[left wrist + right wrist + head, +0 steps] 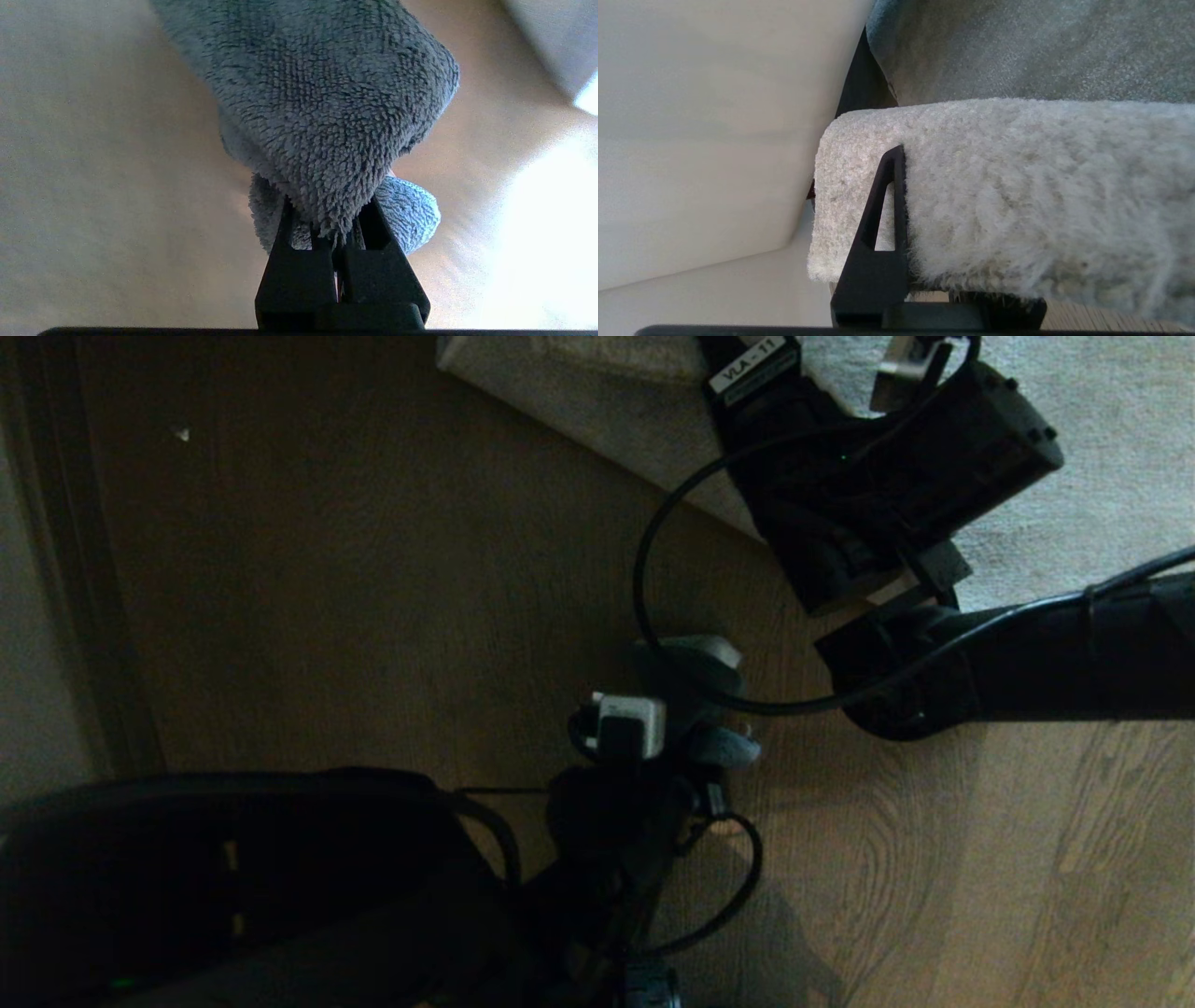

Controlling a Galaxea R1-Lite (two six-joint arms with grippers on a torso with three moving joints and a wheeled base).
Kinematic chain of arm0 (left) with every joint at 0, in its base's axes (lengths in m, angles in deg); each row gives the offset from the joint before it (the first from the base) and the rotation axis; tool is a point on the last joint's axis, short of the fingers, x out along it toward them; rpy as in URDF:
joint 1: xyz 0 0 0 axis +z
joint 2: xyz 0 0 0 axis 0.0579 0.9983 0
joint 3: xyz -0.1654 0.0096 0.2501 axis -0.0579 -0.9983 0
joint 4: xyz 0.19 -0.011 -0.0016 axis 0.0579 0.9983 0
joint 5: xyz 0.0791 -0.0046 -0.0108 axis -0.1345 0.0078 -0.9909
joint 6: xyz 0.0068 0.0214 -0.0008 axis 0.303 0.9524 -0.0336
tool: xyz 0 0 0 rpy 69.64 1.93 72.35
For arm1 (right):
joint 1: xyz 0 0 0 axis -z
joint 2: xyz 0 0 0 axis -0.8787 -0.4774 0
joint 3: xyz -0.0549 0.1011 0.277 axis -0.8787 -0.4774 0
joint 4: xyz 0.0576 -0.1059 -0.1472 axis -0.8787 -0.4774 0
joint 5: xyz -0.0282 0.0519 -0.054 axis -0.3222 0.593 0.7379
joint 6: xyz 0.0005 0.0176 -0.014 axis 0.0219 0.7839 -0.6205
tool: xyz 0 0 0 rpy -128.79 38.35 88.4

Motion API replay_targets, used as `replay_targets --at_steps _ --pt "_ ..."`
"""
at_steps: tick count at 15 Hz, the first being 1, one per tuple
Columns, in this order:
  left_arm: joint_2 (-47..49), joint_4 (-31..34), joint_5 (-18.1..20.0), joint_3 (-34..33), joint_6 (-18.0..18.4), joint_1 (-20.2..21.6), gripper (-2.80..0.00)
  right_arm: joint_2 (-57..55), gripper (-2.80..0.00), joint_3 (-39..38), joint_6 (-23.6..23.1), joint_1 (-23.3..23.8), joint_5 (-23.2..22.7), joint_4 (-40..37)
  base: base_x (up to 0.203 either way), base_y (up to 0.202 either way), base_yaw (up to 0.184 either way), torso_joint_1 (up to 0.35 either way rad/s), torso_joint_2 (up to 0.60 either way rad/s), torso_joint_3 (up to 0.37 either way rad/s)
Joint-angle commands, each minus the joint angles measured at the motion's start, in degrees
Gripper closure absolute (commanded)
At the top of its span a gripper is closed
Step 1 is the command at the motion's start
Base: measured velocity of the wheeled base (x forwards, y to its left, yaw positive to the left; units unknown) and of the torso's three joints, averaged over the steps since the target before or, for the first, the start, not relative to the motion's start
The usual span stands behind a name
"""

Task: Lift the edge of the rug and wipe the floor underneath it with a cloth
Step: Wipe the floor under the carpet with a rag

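**Rug edge held up, cloth poised to wipe**

Mid-task, by the look of things — lifting done, wiping in hand or about to begin. In the right wrist view, right gripper clamped on the straight border of the large light grey short-pile rug: one black finger pressed against the pile, its partner hidden behind the fold. In the head view, the same gripper at the end of the black right arm, up at the rug's near side, with the paler backing turned toward the camera and bare boards showing below it.

Left gripper shut tight on a bunched corner of the small plush grey microfibre cloth, the rest of the fabric hanging forward over the brown wooden floor with dark wavy grain. From the head camera, cloth near the middle of the picture, ahead of the left gripper and just short of the lifted border. Cannot tell whether the fabric presses on the boards or hangs just clear.

Next move, as a judgement: carrying the cloth forward under the raised border and sweeping it flat across the exposed boards — with the right grip kept steady and high enough to leave room. Main risk: fabric or left fingers catching on the drooping rug.
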Motion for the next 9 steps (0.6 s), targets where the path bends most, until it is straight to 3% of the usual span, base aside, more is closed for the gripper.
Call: replay_targets --at_steps 1,9 --pt "-0.5 -1.4 -0.1 0.2 -0.1 3.3 0.00 0.2 0.00 -0.2 0.2 -0.1 0.1 0.4 0.000 0.000 0.000 0.000 0.00 0.000" --pt "-8.1 -0.4 0.5 -0.8 0.0 18.1 0.00 0.2 0.00 -0.1 0.0 -0.6 0.1 0.5 0.000 0.000 0.000 0.000 0.00 0.000"
